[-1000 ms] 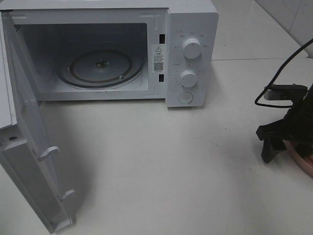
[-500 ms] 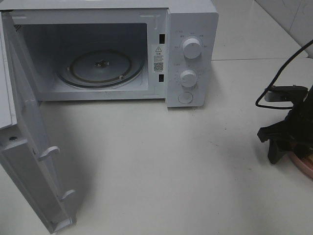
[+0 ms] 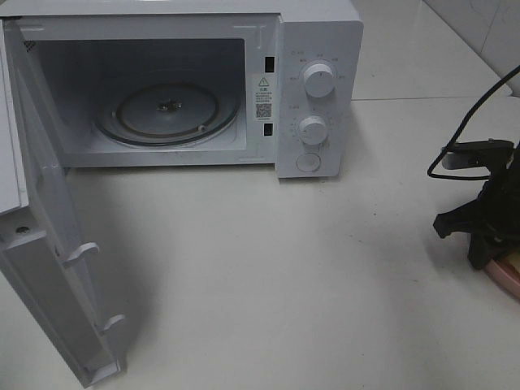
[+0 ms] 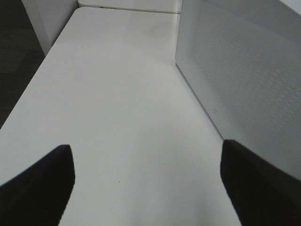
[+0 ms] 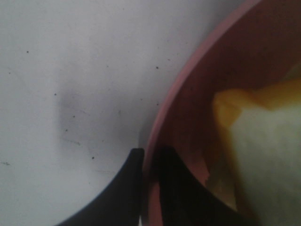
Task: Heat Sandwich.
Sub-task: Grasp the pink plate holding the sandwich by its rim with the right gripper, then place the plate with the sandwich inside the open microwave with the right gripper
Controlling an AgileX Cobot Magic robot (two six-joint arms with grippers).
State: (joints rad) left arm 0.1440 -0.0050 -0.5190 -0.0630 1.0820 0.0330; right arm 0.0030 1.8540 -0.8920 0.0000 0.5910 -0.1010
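Observation:
The sandwich point(image 5: 268, 141), pale bread with an orange edge, lies on the pink plate point(image 5: 188, 80) in the right wrist view. My right gripper point(image 5: 149, 162) has one finger outside the plate's rim and one inside it, pinched together on the rim. From the high camera, the right gripper point(image 3: 486, 256) stands at the table's right edge over the plate point(image 3: 508, 280); the sandwich is hidden there. My left gripper point(image 4: 146, 160) is open over bare table, holding nothing.
The white microwave point(image 3: 317, 49) stands at the back with its door point(image 3: 49, 268) swung wide open to the left. Its glass turntable point(image 3: 166, 110) is bare. The door's outer face point(image 4: 244, 70) stands close beside the left gripper. A black cable point(image 3: 463, 122) loops above the right arm.
The right gripper's fingers have closed in from wide apart onto the plate's rim, and the arm has shifted slightly right. The left gripper has stayed as it was.

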